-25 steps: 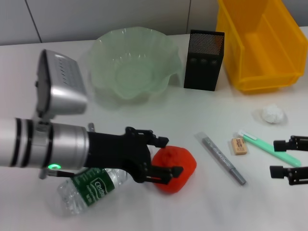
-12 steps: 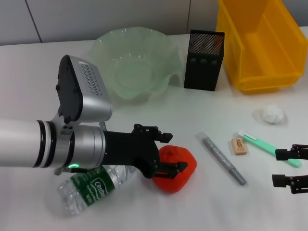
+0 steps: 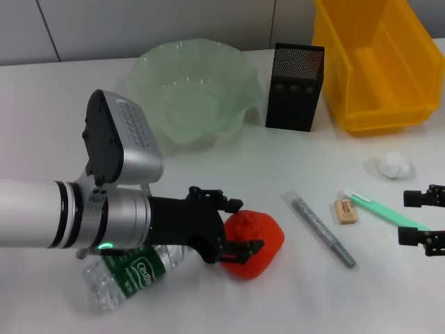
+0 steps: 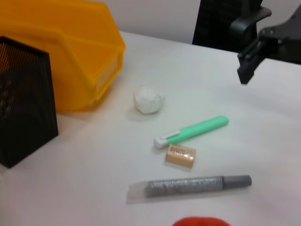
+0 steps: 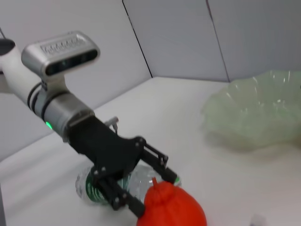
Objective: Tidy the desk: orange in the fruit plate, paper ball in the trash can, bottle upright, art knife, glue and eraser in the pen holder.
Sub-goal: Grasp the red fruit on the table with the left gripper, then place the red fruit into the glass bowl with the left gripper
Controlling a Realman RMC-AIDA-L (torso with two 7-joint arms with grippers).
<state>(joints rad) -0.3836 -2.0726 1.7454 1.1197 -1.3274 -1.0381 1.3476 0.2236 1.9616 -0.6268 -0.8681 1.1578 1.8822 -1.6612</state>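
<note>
**Desk lot: orange under grasp**

Left gripper (image 3: 235, 226): claw spread wide, fingers straddling the orange (image 3: 254, 243) at near centre, not yet closed on it; placed so, apparently, for carrying to the fruit plate (image 3: 149, 66), far centre. Bottle (image 3: 132, 270): lying flat, near left, beneath the arm. Right gripper (image 3: 423, 218): parked at the near right, jaws apart, holding nothing, beside the green art knife (image 3: 389, 214).
</note>
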